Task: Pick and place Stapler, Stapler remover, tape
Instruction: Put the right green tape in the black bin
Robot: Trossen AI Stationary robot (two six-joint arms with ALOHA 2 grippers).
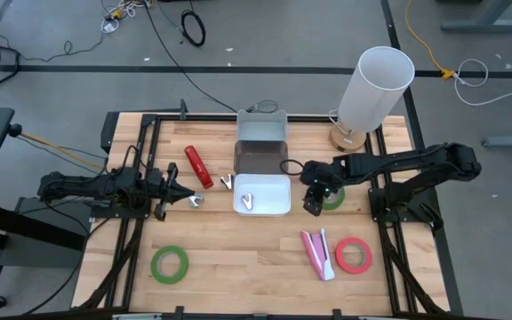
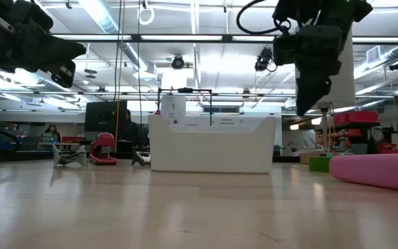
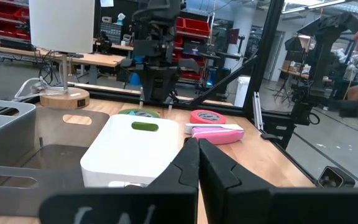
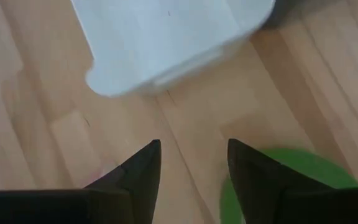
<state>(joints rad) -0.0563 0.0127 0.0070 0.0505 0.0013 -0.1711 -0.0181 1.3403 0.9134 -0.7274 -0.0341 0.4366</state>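
Two end effectors over the surface (image 1: 265,258): left end effector (image 1: 179,194) at centre-left, closed on nothing, just beside a staple remover (image 1: 197,202); right end effector (image 1: 313,206) right of centre, jaws parted and empty, hovering above bare wood between the white bin (image 1: 278,206) and a green tape (image 1: 334,200). Another remover (image 1: 246,202) already inside the bin, a third (image 1: 227,182) touching its left wall. Red stapler (image 1: 197,166) upper left of centre; pink stapler (image 1: 318,253) and red tape (image 1: 353,255) lower right; second green tape (image 1: 169,264) lower left. Likely risks: straight descent closing on nothing, clipping the tape's rim and skidding it, or bumping the bin's wall.
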